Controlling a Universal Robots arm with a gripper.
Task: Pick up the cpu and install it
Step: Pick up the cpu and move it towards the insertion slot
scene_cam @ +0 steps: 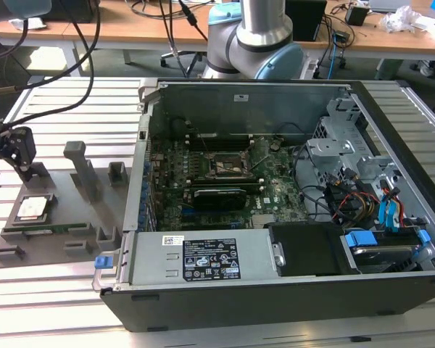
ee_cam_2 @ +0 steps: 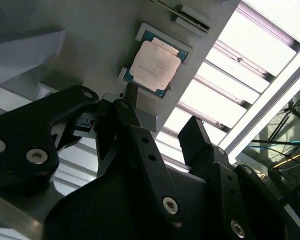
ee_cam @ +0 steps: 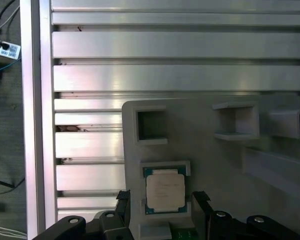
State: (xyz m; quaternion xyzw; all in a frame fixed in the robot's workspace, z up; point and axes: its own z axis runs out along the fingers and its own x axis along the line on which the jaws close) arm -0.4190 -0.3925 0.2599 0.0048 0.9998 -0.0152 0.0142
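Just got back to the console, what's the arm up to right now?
The arm's pincer hangs open over the cpu, which lies flat in its recess on the grey holder tray at the exterior view's left. In both wrist views the fingers stand apart on either side of the chip, not closed on it, so it has not been picked up. The open computer case sits beside the tray, and its motherboard socket looks unfilled.

The cpu [scene_cam: 30,209] — a small flat square chip with a silver-grey metal top and a thin greenish rim — lies level, top up, in a shallow square pocket of the grey holder [scene_cam: 69,217] at the exterior view's left.
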